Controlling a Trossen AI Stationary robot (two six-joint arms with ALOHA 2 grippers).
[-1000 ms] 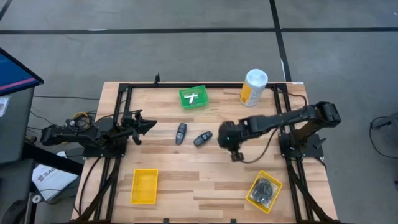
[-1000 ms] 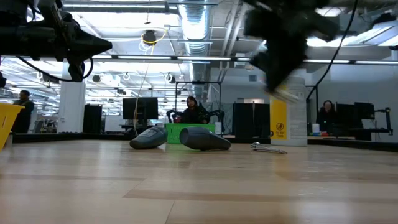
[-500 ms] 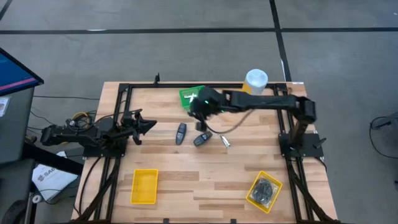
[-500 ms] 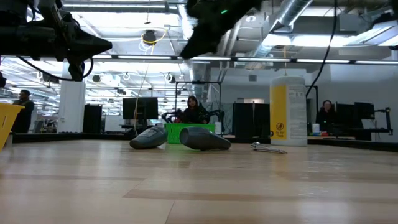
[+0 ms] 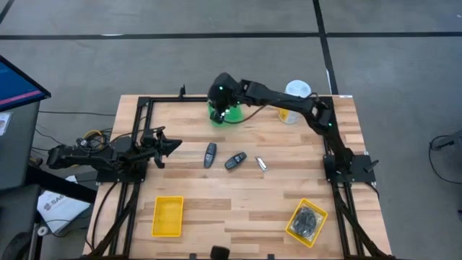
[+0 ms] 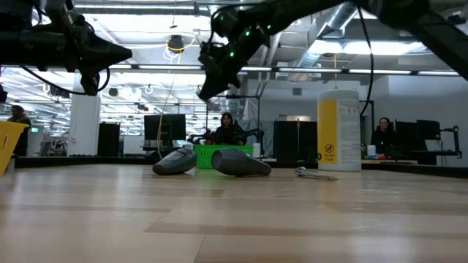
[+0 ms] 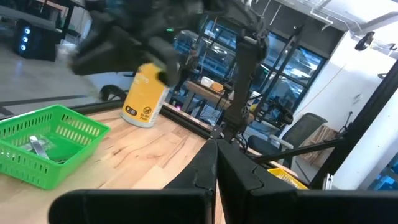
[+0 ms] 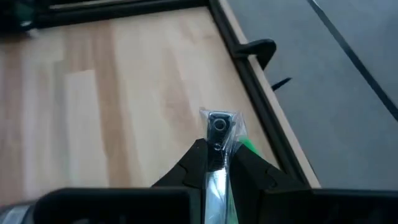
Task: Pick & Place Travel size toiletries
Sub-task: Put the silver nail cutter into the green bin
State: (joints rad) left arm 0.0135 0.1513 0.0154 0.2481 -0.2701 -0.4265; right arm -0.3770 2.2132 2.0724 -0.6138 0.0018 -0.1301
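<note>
Right arm has swung from the counter's middle to the far edge, above the green basket.

Its right gripper (image 8: pixel 216 163) is clamped on a slim silvery metal piece in clear wrap (image 8: pixel 217 127), hanging over the green plastic mesh basket (image 5: pixel 232 118) that already holds similar silvery pieces (image 7: pixel 37 147); my guess is a drop comes next. Two dark elongated oval pieces (image 5: pixel 209 154) and another silvery piece (image 5: pixel 262 164) still lie mid-counter, black round bundles (image 5: pixel 309 220) sit in the yellow tray at the near right corner. Left gripper (image 5: pixel 172 146) waits closed at the left edge.
</note>
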